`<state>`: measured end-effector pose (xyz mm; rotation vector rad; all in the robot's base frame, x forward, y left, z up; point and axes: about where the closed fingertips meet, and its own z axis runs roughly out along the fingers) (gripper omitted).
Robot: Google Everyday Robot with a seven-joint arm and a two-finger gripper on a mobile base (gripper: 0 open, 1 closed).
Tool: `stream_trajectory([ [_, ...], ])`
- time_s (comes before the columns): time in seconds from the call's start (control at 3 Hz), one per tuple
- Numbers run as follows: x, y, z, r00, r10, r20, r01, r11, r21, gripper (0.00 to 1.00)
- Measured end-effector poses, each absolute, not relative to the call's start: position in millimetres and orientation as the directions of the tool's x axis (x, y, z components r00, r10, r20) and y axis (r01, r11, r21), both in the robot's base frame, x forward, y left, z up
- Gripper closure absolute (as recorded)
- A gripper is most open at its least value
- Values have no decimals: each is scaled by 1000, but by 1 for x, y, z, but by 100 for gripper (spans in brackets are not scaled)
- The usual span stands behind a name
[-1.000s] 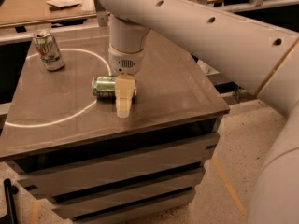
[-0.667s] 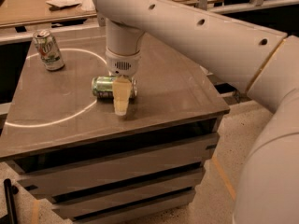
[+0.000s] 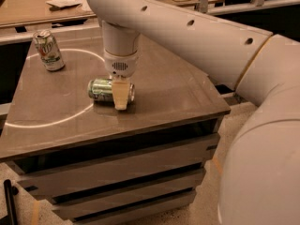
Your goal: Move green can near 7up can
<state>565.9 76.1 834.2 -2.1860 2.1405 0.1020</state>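
The green can [image 3: 101,89] lies on its side near the middle of the grey table [image 3: 168,97]. My gripper [image 3: 120,96] comes straight down over the can's right half. The near finger [image 3: 121,93] lies against the can's front side, and the far finger is hidden behind it. The gripper is closing on the can, which rests on the table. The 7up can [image 3: 48,50] stands upright at the table's far left corner, about a can's length and a half from the green can.
A thin white ring [image 3: 56,121] is marked on the tabletop between the two cans. The table's front edge and right corner are some way from the green can. My large white arm [image 3: 211,46] fills the right side. A desk with papers [image 3: 65,1] stands behind.
The gripper and arm have shifted slightly left over the green can. The can has edged a little left with it. The 7up can has not moved.
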Motion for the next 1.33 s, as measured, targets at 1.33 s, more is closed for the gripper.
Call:
stream_trajectory([
  [1.33, 589, 90, 871, 42, -994, -96, -998, -38, -41, 100],
])
